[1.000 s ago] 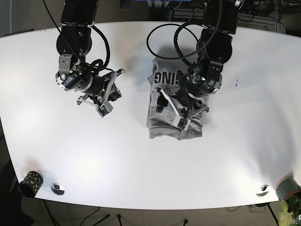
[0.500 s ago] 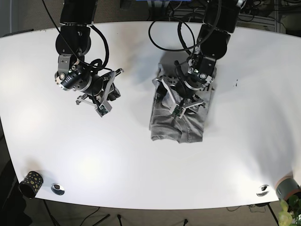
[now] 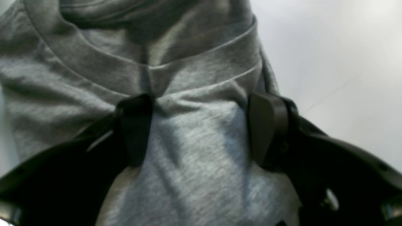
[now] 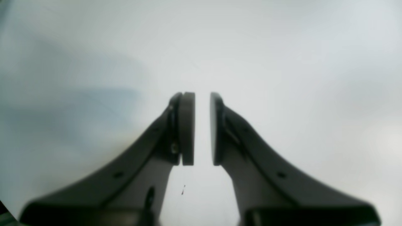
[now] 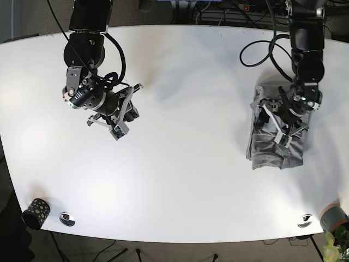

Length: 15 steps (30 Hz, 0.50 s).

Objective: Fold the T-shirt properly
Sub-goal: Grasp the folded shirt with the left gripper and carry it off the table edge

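The grey T-shirt (image 5: pixel 272 139) lies folded into a compact bundle on the right side of the white table (image 5: pixel 185 164). My left gripper (image 5: pixel 287 126) is down on the bundle's top. In the left wrist view the gripper (image 3: pixel 201 128) has its black fingers (image 3: pixel 133 128) part open, pressed down on the grey cloth (image 3: pixel 194 163), with the collar seam just beyond. My right gripper (image 5: pixel 123 115) hovers over bare table at the left. In the right wrist view the right gripper (image 4: pixel 202 128) is empty, with only a narrow slit between its pads.
A black patterned cup (image 5: pixel 36 213) and a small metal disc (image 5: pixel 67 219) sit at the front left corner. Another metal disc (image 5: pixel 305 220) and a grey pot with a plant (image 5: pixel 334 218) sit at the front right. Cables hang behind the table's far edge.
My left gripper has moved to the right with the shirt bundle, from the table's middle to its right side. The printed lettering no longer shows. The right arm has barely moved.
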Motion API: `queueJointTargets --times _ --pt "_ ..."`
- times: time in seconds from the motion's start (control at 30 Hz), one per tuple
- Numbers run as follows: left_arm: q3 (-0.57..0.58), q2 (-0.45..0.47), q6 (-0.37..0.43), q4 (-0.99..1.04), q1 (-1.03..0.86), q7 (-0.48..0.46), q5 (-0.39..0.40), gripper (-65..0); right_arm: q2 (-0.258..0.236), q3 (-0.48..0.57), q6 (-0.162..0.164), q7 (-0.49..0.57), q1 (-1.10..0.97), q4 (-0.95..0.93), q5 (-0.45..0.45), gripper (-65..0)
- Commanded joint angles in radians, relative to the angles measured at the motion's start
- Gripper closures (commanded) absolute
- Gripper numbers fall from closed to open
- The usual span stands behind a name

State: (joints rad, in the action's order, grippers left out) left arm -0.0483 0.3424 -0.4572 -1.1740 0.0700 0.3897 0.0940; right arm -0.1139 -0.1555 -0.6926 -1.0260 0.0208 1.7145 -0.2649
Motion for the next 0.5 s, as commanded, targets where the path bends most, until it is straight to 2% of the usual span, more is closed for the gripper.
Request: queueJointTargets --times 0.0,0.23,0.47 --pt "-0.025 0.085 0.013 0.139 0.003 0.185 -0.121 -44.7 -0.007 -0.002 -0.006 0.022 0.020 0.032 -0.012 -8.1" --pt "-0.031 0.268 -0.099 0.438 0.109 0.102 -0.121 -44.7 -0.011 -0.002 -0.006 0.022 0.018 0.040 -0.012 -8.1" --pt "-0.031 0.376 -0.170 0.610 0.136 -0.021 -0.121 -44.6 -0.013 -0.002 -0.006 0.022 0.018 0.051 -0.012 -8.1"
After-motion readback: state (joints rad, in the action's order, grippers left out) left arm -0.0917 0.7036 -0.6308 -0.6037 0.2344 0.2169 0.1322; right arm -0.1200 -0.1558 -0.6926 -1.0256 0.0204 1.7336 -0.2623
